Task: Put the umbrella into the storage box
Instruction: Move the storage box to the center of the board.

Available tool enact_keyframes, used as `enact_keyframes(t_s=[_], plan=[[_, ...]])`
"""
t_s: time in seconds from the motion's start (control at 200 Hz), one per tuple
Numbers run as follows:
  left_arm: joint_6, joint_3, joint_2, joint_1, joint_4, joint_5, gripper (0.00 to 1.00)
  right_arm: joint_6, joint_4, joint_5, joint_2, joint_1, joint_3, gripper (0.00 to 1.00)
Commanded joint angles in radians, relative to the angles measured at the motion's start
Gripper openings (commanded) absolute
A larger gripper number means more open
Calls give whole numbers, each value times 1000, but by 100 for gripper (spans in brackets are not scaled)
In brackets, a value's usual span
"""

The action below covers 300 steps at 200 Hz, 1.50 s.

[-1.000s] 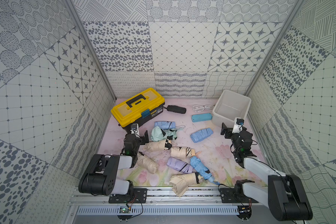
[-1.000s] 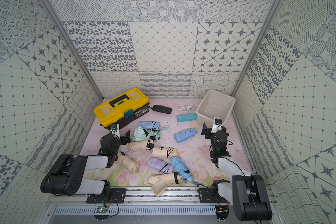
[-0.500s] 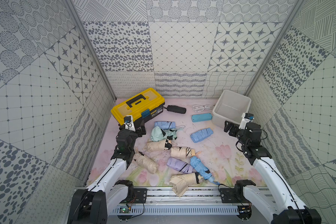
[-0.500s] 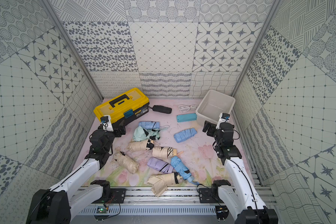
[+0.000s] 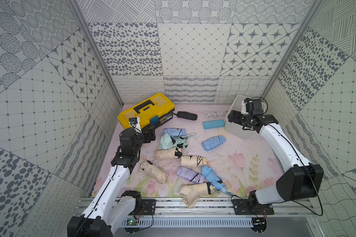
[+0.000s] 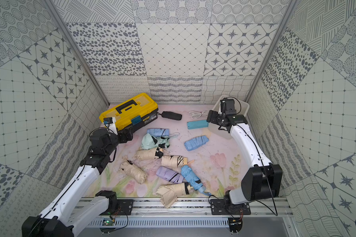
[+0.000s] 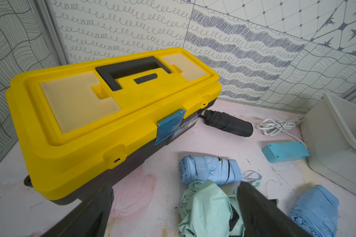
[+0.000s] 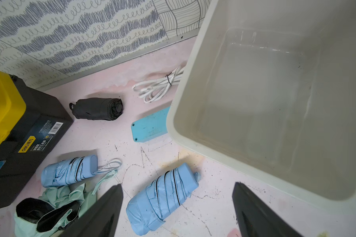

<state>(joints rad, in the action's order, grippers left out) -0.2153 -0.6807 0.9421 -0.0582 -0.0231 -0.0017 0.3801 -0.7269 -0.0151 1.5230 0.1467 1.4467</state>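
Umbrella (image 8: pixel 162 197), blue, lies on the tabletop (image 8: pixel 111 147) just ahead of our right hand (image 8: pixel 178 184), spread and empty. The storage box (image 8: pixel 173 123) is beside that hand, so we expect a short carry. Left hand (image 7: pixel 175 183) likewise spread, empty.

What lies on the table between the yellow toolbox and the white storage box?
Between the toolbox and the storage box lie a folded black umbrella, a coiled white cable and a teal block, seen in both top views.
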Motion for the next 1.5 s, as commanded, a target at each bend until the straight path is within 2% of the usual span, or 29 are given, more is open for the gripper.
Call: enact_keyframes(t_s=[0.0,0.13,0.355,0.435,0.6,0.69,0.755,0.845,1.011,1.131,1.236,1.331,1.496], plan=[[-52,-37,13,-25,156,82,99,54,-105,-98,100,10,135,94],[-51,-68,40,-41,170,95,99,92,-137,-185,212,22,257,95],[-39,-147,107,-68,202,91,99,142,-157,-250,429,24,457,93],[-39,-170,128,-77,212,94,98,150,-156,-262,498,24,522,90],[-44,-212,169,-99,230,86,98,168,-166,-256,621,21,652,74],[-47,-243,191,-113,250,81,97,187,-186,-247,663,21,706,70],[-51,-256,205,-129,250,75,97,194,-187,-226,670,21,712,72],[-57,-280,227,-163,253,64,98,164,-187,-184,649,21,713,80],[-118,-293,261,-267,244,15,99,-21,-204,-149,531,-8,663,99],[-145,-266,266,-354,182,-36,99,-251,-202,-111,416,-23,561,99],[-159,-254,285,-390,132,-31,99,-461,-204,-68,321,-22,443,99],[-169,-256,304,-413,124,-20,99,-610,-220,-67,258,-19,346,99],[-190,-207,293,-456,81,-24,99,-800,-323,-64,221,-17,273,95]])
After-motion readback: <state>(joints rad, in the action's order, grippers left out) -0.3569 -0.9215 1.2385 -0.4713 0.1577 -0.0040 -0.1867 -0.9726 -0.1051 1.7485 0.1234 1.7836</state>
